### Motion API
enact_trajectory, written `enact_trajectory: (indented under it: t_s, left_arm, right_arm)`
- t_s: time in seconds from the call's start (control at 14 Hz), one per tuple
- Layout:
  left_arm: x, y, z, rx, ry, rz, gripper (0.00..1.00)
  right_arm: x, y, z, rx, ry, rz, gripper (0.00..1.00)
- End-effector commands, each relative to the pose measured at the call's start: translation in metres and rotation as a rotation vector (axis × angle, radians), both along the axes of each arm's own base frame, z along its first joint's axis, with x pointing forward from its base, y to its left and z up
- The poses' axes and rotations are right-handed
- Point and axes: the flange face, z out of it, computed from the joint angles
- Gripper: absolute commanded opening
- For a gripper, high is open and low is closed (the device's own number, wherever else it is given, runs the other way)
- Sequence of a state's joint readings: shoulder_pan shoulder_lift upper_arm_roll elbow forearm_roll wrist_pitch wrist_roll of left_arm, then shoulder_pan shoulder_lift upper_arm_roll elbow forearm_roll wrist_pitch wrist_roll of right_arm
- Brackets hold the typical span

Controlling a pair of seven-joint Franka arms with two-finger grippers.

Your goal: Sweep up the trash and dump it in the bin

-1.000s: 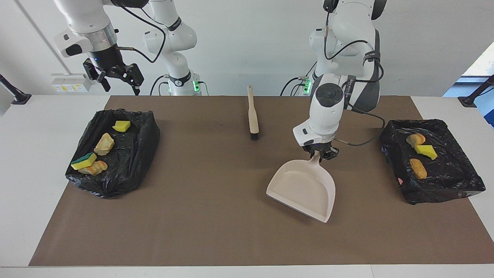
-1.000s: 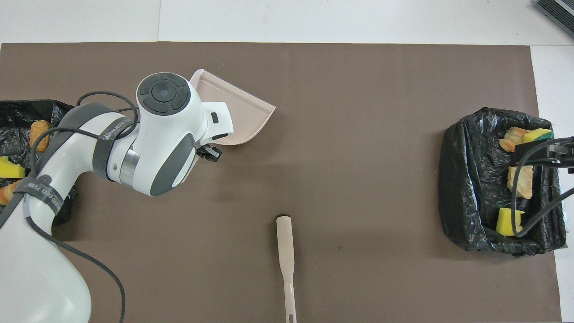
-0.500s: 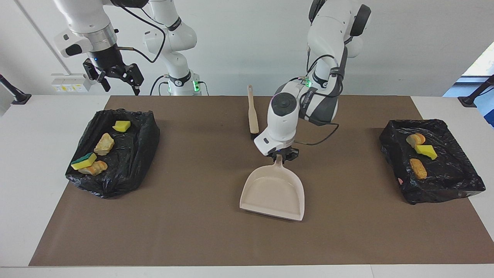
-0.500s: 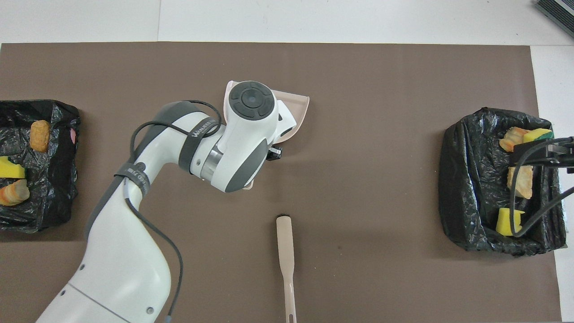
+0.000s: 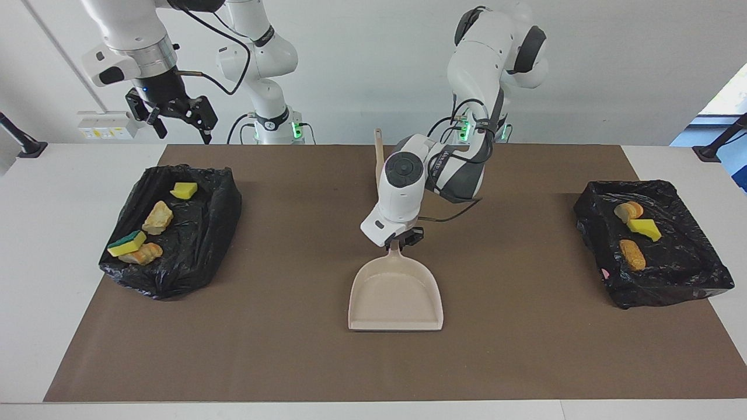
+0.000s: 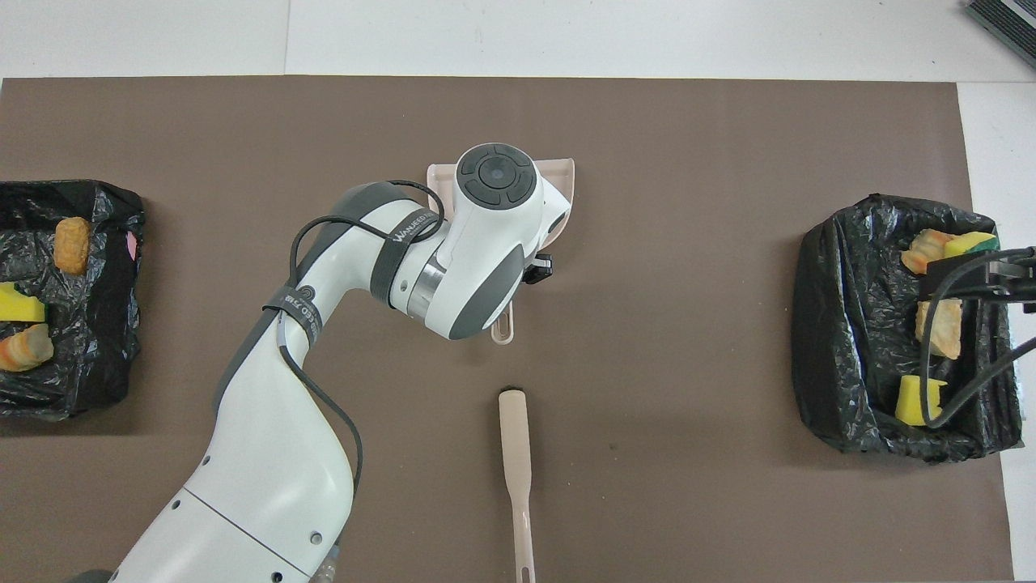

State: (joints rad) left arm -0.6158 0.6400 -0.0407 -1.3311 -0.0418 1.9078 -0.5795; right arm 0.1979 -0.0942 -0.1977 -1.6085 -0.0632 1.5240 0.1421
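My left gripper point(image 5: 400, 240) is shut on the handle of the empty beige dustpan point(image 5: 395, 291), which lies flat and low at the middle of the mat, its mouth turned away from the robots. In the overhead view the arm covers most of the dustpan point(image 6: 564, 173). The beige brush point(image 6: 515, 453) lies on the mat nearer to the robots than the dustpan. Trash lies in both black-lined bins: several pieces point(image 5: 157, 217) in the bin point(image 5: 198, 245) at the right arm's end, three pieces point(image 5: 643, 228) in the bin point(image 5: 677, 274) at the left arm's end. My right gripper point(image 5: 180, 125) hangs open and empty over the first bin.
A brown mat point(image 5: 280, 350) covers most of the white table point(image 5: 35, 280). The bins stand at its two ends. The left arm's cable loops beside its wrist.
My left arm has carried the dustpan from near the bin at its own end to the middle of the mat and turned its mouth away from the robots. The right arm has not moved.
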Motion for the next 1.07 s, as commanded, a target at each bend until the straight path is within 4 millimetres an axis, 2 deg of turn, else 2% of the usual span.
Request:
enact_trajectory:
  t_s: [0.0,0.07,0.21,0.36,0.43,0.5,0.64,0.71,0.86,1.0]
  left_arm:
    - [0.001,-0.009,0.000,-0.024,-0.015,0.043,0.00]
    - [0.002,-0.009,0.001,-0.029,-0.022,0.042,0.05]
    - [0.003,-0.009,0.001,-0.032,-0.026,0.044,0.62]
    - [0.003,-0.008,0.005,-0.029,-0.036,0.042,0.79]
    - [0.004,-0.005,0.002,-0.026,-0.034,0.043,0.94]
    - [0.006,0.003,0.005,-0.021,-0.034,0.046,1.00]
    - [0.005,0.021,0.027,-0.022,-0.047,0.065,1.00]
    - [0.008,0.046,0.045,-0.024,-0.057,0.088,1.00]
    - [-0.001,0.093,0.068,-0.014,-0.056,0.107,1.00]
    - [-0.004,0.145,0.078,0.074,-0.088,0.114,1.00]
  right_arm:
    - [-0.003,-0.001,-0.001,0.010,0.011,0.004,1.00]
    - [-0.003,-0.001,-0.001,0.010,0.011,0.004,1.00]
    - [-0.003,-0.001,-0.001,0.010,0.011,0.004,1.00]
    - [-0.003,-0.002,-0.001,0.010,0.012,0.002,1.00]
    - [-0.003,-0.001,-0.001,0.010,0.011,0.004,1.00]
    - [-0.003,-0.001,-0.001,0.010,0.011,0.004,1.00]
    - [-0.003,-0.002,-0.001,0.009,0.012,0.002,1.00]
    - [-0.003,-0.001,-0.001,0.010,0.011,0.004,1.00]
    - [-0.003,-0.001,-0.001,0.010,0.011,0.004,1.00]
    - [-0.003,-0.001,-0.001,0.010,0.011,0.004,1.00]
